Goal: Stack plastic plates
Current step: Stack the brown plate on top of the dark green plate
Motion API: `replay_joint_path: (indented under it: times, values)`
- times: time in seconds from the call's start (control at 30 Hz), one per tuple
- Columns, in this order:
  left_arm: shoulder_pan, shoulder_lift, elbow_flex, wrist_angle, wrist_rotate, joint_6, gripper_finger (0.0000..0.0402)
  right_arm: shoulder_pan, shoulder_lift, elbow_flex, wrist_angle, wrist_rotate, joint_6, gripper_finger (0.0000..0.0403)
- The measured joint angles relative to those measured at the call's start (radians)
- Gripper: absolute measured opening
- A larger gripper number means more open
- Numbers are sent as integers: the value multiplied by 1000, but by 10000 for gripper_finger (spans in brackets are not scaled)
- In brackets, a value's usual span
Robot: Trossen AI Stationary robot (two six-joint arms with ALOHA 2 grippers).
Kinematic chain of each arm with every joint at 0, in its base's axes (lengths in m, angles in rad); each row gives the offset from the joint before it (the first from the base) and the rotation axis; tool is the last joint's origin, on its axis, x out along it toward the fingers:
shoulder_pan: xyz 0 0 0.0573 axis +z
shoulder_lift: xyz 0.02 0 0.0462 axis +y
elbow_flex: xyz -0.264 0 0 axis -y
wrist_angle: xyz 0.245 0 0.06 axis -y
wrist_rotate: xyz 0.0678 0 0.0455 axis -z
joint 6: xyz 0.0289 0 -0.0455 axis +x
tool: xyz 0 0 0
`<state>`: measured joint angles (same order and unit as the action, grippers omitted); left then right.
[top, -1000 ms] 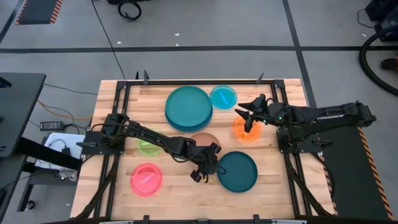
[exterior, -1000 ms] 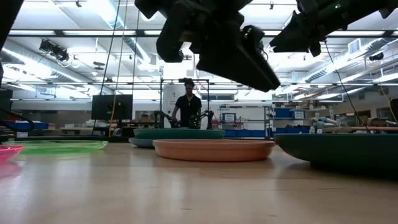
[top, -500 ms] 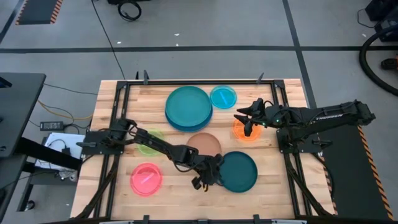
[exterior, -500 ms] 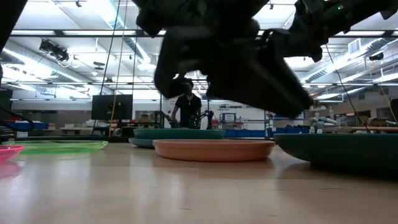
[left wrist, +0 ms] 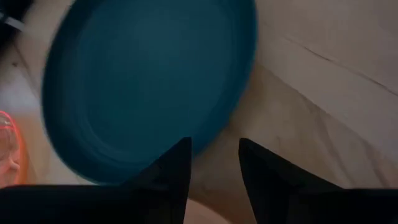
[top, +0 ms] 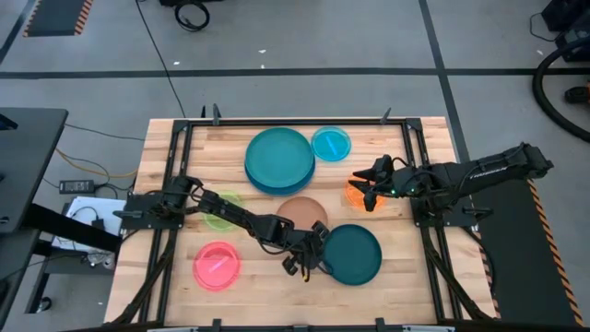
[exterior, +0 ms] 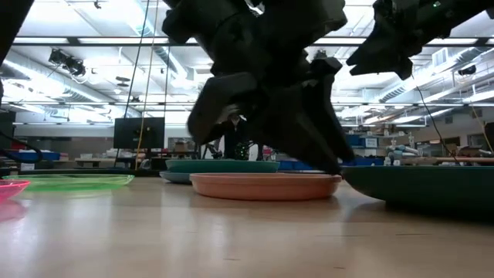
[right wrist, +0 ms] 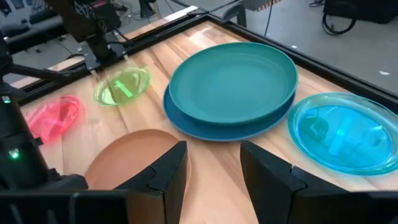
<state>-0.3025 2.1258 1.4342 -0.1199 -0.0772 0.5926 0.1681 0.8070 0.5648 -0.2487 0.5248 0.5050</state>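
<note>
In the high view a teal plate [top: 279, 155] lies on a blue plate [top: 269, 184] near the far edge, with the small cyan plate [top: 331, 144] beside them. The tan-brown plate [top: 300, 210], lime green plate [top: 221, 214], pink plate [top: 217, 266] and dark teal plate [top: 355, 254] rest flat on the wood. My left gripper [top: 309, 265] is open and low at the dark teal plate's left rim. My right gripper [top: 367, 189] is open above the orange plate [top: 355, 194], which it partly hides. My left gripper [left wrist: 214, 146] comes down slanting at the dark teal plate's rim [left wrist: 163, 163], one finger [left wrist: 180, 163] over the rim and the other over bare wood. The plate lies flat on the table. Whether a finger touches it, I cannot tell.
A black metal frame [top: 184, 129] runs round the wooden table top. The right wrist view looks past the open fingers [right wrist: 171, 165] at the teal stack [right wrist: 233, 84], cyan plate [right wrist: 339, 130] and tan-brown plate [right wrist: 140, 155]. A person [exterior: 231, 131] stands in the room beyond.
My left gripper has moved down, still open, at the dark teal plate's left rim. My right gripper has shifted slightly toward the near edge over the orange plate. No plate has moved.
</note>
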Motion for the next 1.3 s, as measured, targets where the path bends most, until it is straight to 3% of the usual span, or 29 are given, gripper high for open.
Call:
replay_joint_path:
  times: [0.17, 0.53, 1.3]
  values:
    - [-6, -10, -1, -94, -55, -38, 142, 13, 0, 0, -1, 7, 9, 160]
    - [26, -47, 1, -263, -72, -353, 142, 13, 0, 0, 8, 32, 3, 160]
    - [30, -34, -2, -353, -78, -417, 142, 13, 0, 0, 17, 41, -18, 160]
